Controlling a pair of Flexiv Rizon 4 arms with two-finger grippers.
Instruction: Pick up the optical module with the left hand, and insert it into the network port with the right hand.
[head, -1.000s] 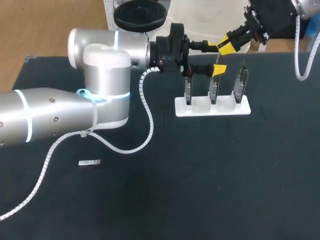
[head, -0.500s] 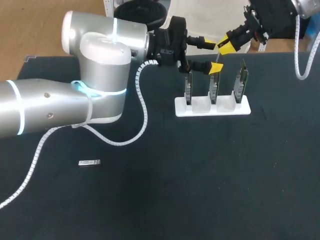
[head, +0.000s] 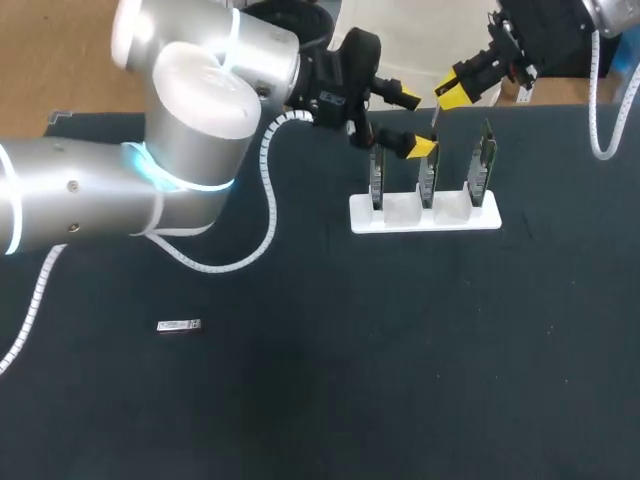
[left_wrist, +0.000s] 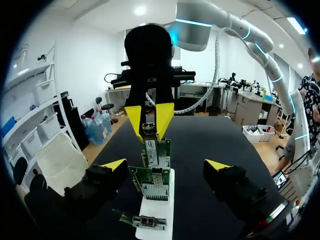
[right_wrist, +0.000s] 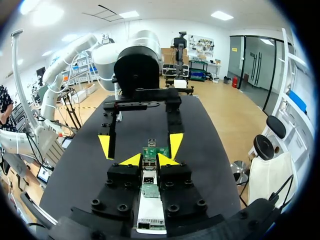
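I hold my right gripper (head: 455, 92) closed on the optical module (left_wrist: 149, 131), pinched between its yellow tips above the upright network cards (head: 428, 180) in the white rack (head: 425, 215), at about 1 o'clock from the middle of the counter (head: 400, 350). My left gripper (head: 412, 122) hangs open above the rack, its fingers wide apart and touching nothing. As I judge it, insertion is the step in hand. To do it well I should square the module with the network port (left_wrist: 151, 190), bring it in along the port's own axis, push slowly without tilting so the card does not flex in its slot, and keep my left fingers off the cards. Another small silver module (head: 180, 325) lies flat at 8 o'clock, well apart from both arms. The held module shows a pale label in my left wrist view, but its print is too small to read.
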